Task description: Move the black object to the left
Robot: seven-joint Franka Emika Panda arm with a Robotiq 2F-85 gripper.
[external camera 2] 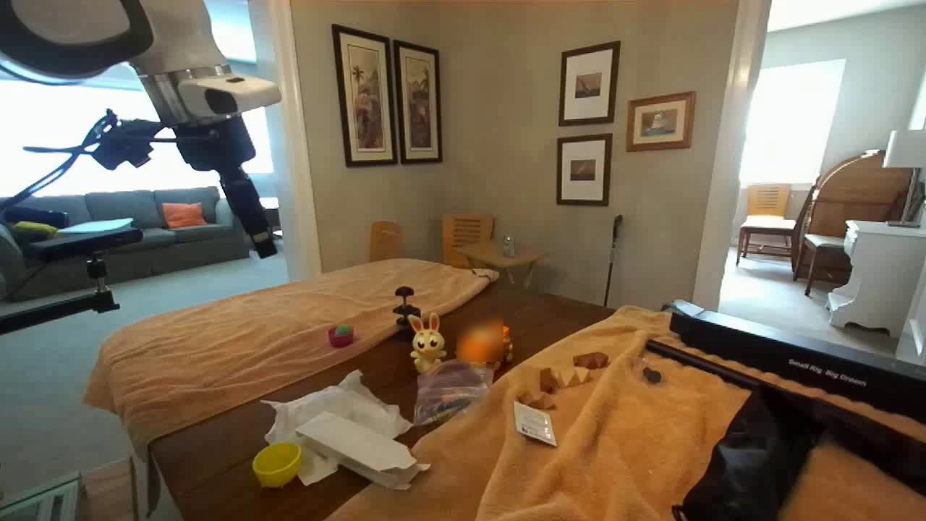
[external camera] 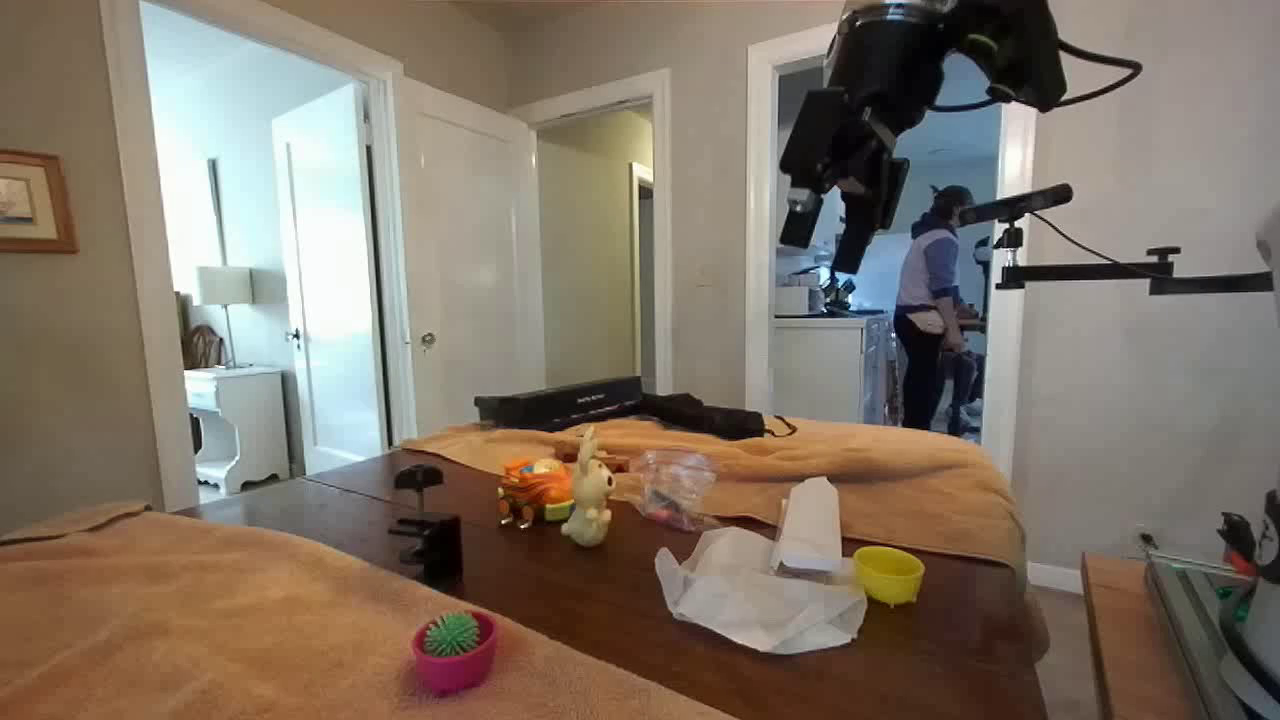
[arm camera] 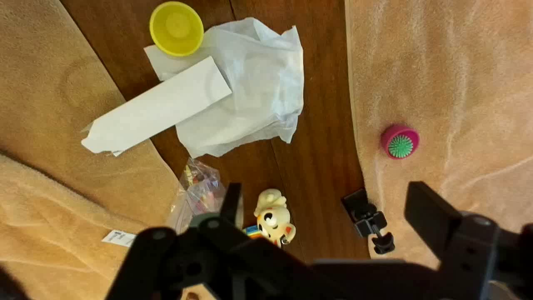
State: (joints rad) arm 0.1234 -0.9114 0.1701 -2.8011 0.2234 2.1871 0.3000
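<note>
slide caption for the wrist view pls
Open black gripper above a brown wooden table, small black knobby clamp ungrasped near a tan towel.

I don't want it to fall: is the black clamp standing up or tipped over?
Standing up. In both exterior views, the black clamp has its rounded knob at the top.

The table is smooth wood, the towels fuzzy cloth, the sheet paper

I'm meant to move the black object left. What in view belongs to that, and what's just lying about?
For the job:
black screw clamp
claw, open

Lying about:
yellow bowl
pink bowl
green spiky ball
white box
crumpled white paper
rabbit figurine
plastic bag
orange wheeled toy
long black box
</note>
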